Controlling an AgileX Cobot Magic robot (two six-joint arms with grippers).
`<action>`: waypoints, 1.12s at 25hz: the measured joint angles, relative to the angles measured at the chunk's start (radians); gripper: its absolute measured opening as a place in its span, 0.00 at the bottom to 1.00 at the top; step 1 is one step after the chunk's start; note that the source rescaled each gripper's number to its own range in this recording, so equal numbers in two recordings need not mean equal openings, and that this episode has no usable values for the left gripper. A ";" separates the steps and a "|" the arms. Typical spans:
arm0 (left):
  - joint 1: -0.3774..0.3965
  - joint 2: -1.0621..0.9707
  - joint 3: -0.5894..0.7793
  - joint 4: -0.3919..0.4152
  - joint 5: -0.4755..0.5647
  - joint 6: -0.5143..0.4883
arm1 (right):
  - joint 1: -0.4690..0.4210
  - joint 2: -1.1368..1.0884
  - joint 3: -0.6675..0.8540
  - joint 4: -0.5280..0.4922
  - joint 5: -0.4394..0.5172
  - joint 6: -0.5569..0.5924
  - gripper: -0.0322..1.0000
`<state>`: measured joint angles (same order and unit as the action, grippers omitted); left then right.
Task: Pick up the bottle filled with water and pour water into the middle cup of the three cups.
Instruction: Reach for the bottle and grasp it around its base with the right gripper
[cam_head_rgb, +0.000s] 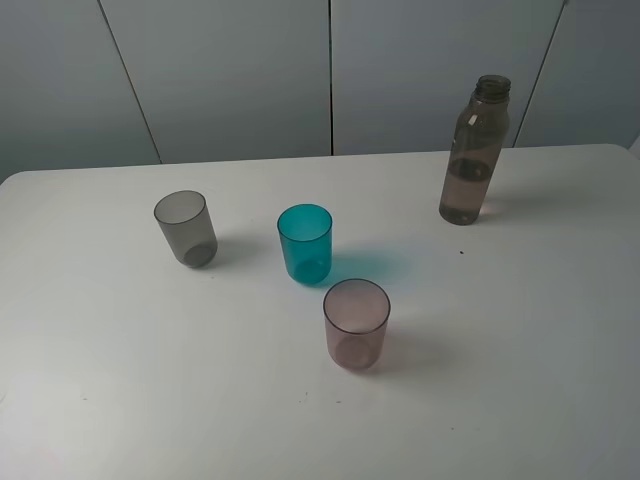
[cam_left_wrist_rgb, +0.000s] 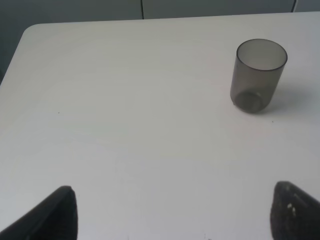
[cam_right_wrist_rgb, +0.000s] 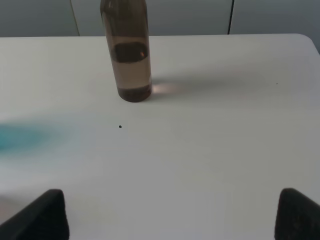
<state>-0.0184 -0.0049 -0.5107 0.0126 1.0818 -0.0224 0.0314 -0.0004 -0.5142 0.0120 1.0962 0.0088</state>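
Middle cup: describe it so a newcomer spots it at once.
On the white table, look left of the tall bottle. The middle cup stands between a grey cup and a pink cup. It is the only teal-blue one.

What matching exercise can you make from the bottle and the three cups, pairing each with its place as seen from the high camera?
Things:
1 bottle
2 grey cup
3 teal cup
4 pink cup

Places:
A nearest the camera
B far back, on the right
C farthest left
D between the other two cups

Pairs: 1-B, 2-C, 3-D, 4-A
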 joint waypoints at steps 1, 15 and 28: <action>0.000 0.000 0.000 0.000 0.000 0.000 | 0.000 0.000 0.000 0.000 0.000 0.000 0.67; 0.000 0.000 0.000 0.000 0.000 0.000 | 0.000 0.000 0.000 0.000 0.000 0.000 0.67; 0.000 0.000 0.000 0.000 0.000 0.000 | 0.000 0.000 0.000 0.000 0.000 0.000 0.67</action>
<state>-0.0184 -0.0049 -0.5107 0.0126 1.0818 -0.0224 0.0314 -0.0004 -0.5142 0.0120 1.0962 0.0088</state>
